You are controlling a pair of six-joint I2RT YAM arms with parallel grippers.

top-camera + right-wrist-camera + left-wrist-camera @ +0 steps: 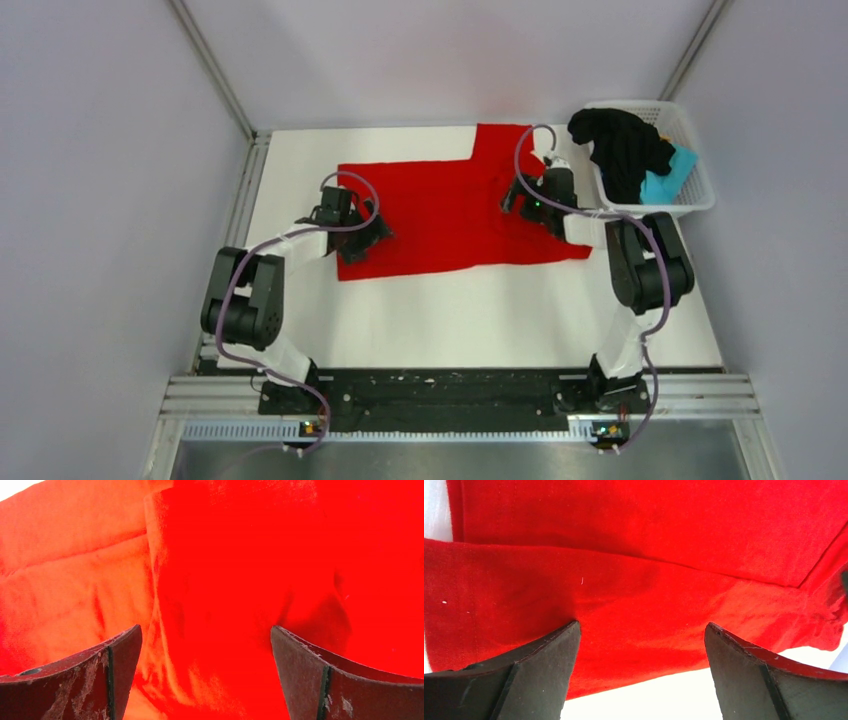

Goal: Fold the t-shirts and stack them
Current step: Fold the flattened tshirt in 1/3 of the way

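- Red t-shirt [450, 215] lies spread across the far half of the white table [450, 320], one sleeve poking out at the far edge. We reckon we're in the folding step on the first shirt, with nothing stacked yet.
- On the left, our left gripper [641, 627] hovers low by the shirt's near-left corner. Its jaws are wide apart and hold nothing, and a doubled-over edge of cloth runs just beyond it.
- On the right, our right gripper [206, 630] sits over the shirt's right part, spread just as wide with nothing pinched. Rumpled red cloth fills its view, and we cannot tell whether the tips touch it.
- Next, we judge, both must drop onto an edge, close on the cloth and carry it across together, keeping the fold straight.
- Far right, the black t-shirt [620, 145] and light blue t-shirt [668, 182] wait heaped in the basket [705, 190].
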